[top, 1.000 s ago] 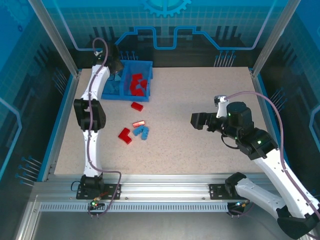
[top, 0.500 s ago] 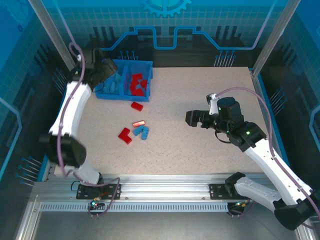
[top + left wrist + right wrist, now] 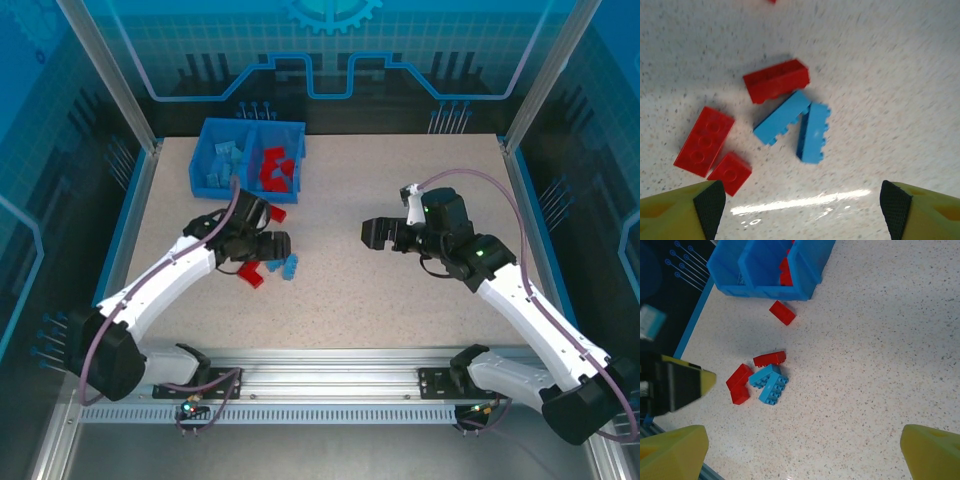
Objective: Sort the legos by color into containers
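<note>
Left tool (image 3: pixel 800 207) open over studded red/blue legos (image 3: pixel 790 117), speckled bench (image 3: pixel 890 75); right tool (image 3: pixel 805 450) open, its camera catches bin (image 3: pixel 760 290) ahead.

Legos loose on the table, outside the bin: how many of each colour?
Red legos: 4
Light blue legos: 2
Total: 6
</note>
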{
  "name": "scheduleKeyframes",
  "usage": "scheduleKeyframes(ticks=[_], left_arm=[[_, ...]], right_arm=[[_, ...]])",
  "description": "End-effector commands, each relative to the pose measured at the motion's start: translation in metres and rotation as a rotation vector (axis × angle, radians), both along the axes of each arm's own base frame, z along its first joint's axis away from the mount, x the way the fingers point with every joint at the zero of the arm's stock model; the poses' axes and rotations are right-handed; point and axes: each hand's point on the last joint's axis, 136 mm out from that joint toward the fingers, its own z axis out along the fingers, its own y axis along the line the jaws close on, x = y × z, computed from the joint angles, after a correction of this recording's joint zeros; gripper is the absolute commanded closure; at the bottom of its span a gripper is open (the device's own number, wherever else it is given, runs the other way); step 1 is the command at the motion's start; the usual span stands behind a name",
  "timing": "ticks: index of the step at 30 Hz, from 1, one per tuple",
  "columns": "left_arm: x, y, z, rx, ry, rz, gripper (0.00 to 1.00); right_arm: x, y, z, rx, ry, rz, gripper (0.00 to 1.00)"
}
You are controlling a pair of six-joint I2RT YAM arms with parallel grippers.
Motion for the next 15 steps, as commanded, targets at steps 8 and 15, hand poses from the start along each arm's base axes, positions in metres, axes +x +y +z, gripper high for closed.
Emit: scheduleKeyframes(ticks=[8, 15], left_arm=[[0.029, 0.0, -0.057, 0.222, 0.076, -0.18, 0.4], [0.03, -0.005, -0.086, 0.23, 0.139, -0.212, 0.45]], right_arm=[[-0.001, -0.007, 0.006, 0.013, -0.011, -0.026, 0.0], [-0.005, -0.014, 0.01, 0.003, -0.029, -0.043, 0.0]])
